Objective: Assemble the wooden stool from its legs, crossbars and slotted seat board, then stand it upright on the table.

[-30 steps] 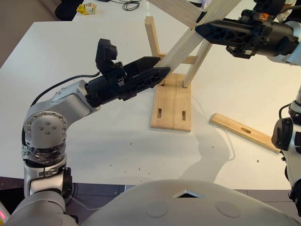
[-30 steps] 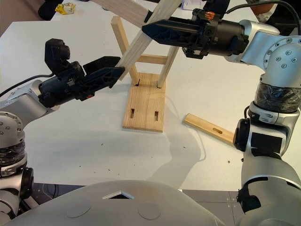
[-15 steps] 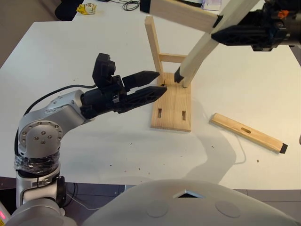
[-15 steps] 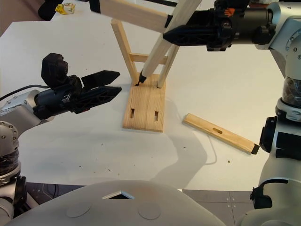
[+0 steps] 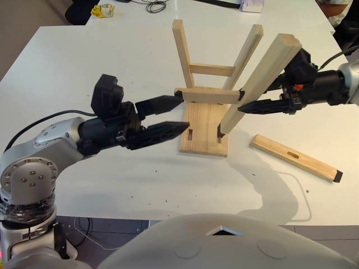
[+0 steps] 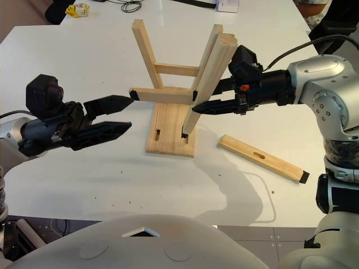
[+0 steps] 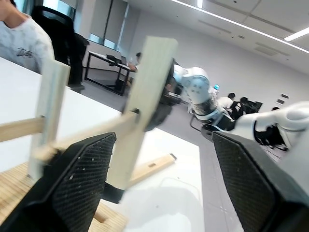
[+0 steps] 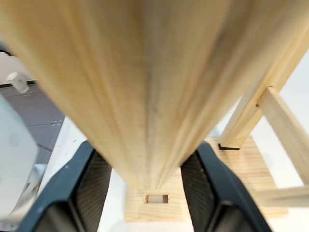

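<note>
Left eye view, matched by the right eye view: the seat board lies flat on the table, with two far legs standing in its far slots. The right gripper is clamped on a third leg, which is tilted with its foot just over the board's near right slot. A crossbar on this leg reaches past the board's left edge. The left gripper hangs beside that edge, fingers apart, just above the crossbar's free end. A spare leg lies right of the board. Left wrist view: both pads stand wide, gripping nothing. Right wrist view: the slot sits open directly below the clamped leg. The step would go best by bringing the leg plumb first, steadying the crossbar, then pressing straight down so the board does not skid.
</note>
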